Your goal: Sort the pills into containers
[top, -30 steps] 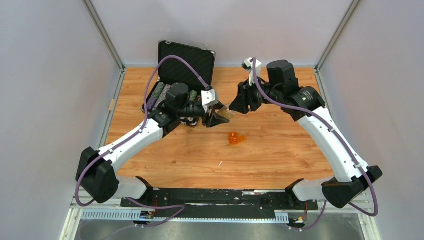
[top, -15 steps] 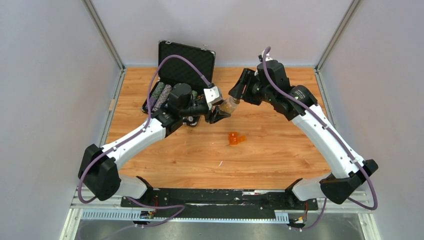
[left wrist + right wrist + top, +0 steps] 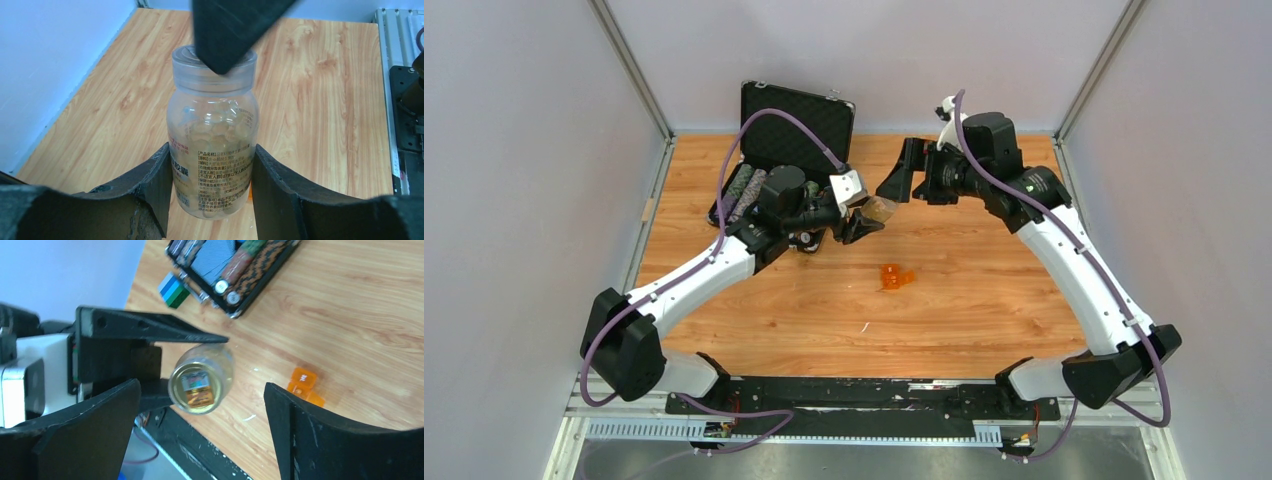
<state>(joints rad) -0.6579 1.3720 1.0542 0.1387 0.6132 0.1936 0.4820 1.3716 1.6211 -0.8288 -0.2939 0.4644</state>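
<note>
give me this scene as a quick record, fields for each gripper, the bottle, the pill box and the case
left gripper: shut on the pill bottle, holding it by its sides above the table
right gripper: open wide around the bottle's cap end, not gripping
pill bottle: clear, cap on, tablets inside
orange pill box: on the table, nearer the arm bases than the bottle, untouched
black case: open, far left of the table

bare table (image 3: pixel 984 300) all round the orange containers (image 3: pixel 894 276); pill bottle (image 3: pixel 879 210) just beyond, black case (image 3: pixel 796 125) at back-left
</note>
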